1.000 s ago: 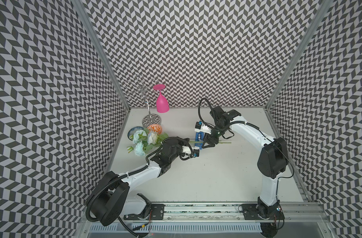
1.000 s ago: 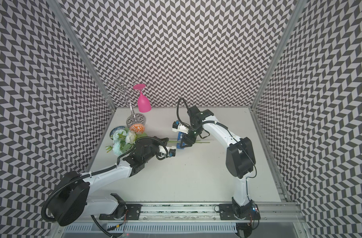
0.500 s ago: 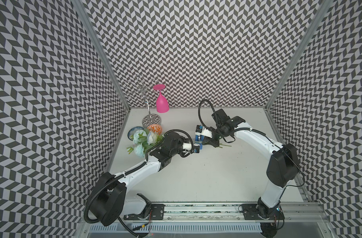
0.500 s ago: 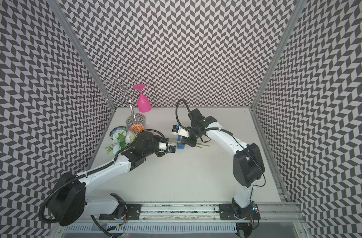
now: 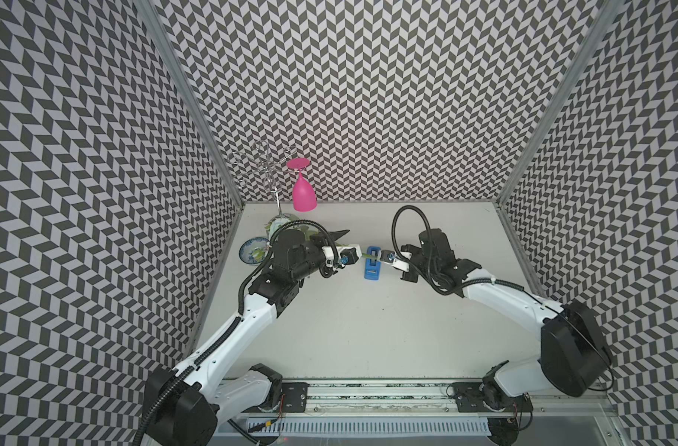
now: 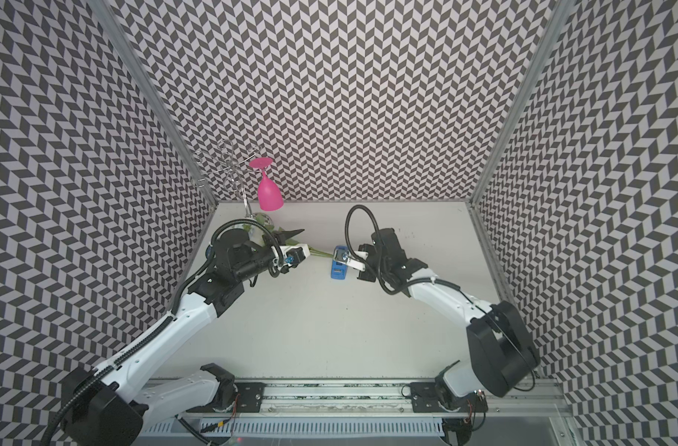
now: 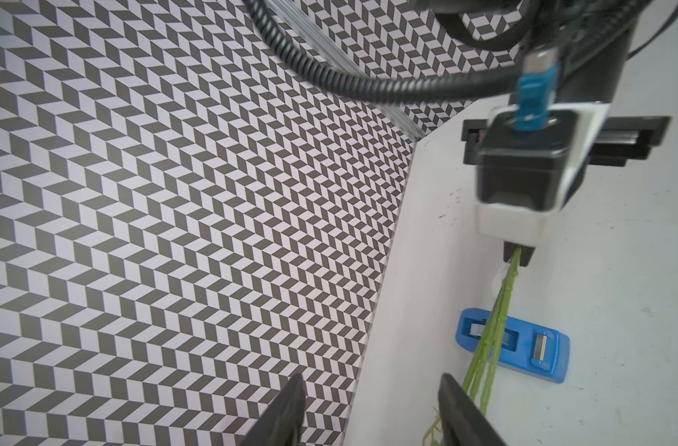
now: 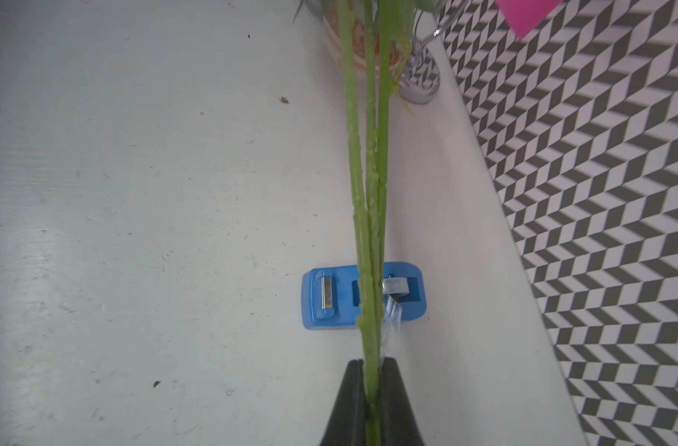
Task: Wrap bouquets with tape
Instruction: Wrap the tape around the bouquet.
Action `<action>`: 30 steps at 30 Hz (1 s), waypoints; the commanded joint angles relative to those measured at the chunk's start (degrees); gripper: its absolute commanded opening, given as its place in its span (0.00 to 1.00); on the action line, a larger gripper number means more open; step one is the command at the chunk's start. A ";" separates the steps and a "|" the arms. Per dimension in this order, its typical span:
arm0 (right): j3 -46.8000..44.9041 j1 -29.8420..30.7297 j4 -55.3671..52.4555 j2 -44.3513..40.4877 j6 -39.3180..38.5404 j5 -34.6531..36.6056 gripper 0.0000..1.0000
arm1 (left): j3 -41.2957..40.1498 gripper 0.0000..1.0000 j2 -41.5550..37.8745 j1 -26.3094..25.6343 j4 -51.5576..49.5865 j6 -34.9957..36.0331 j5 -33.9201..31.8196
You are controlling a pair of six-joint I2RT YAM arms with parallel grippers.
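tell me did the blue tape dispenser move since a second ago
No. The tape dispenser was partly hidden by the right gripper then; now it lies flat on the table, in the same place as before.

A robotics lab test cell: three walls (image 5: 368,96) papered in black-and-white chevrons box in a plain white table (image 5: 368,328), with two arms bolted to a metal rail (image 5: 368,397) along its front.

Legible text, labels, brands, numbers, signs: none found on any item, wall panel or tabletop in any view.
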 commanded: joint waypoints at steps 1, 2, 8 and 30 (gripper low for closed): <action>-4.55 2.94 22.24 -4.32 -5.13 5.38 0.00 | 3.91 0.56 3.17 0.43 -6.77 -0.69 4.60; -6.67 4.15 25.65 -4.97 -6.53 7.95 0.00 | 5.31 0.56 4.48 0.44 -8.64 -0.51 4.97; -16.70 8.76 43.93 -8.06 -11.79 15.29 0.00 | 12.38 0.57 11.29 0.59 -19.73 2.05 10.30; -27.17 18.18 69.63 -1.81 -28.13 30.13 0.00 | 17.32 0.59 16.53 -0.72 -32.92 5.91 9.30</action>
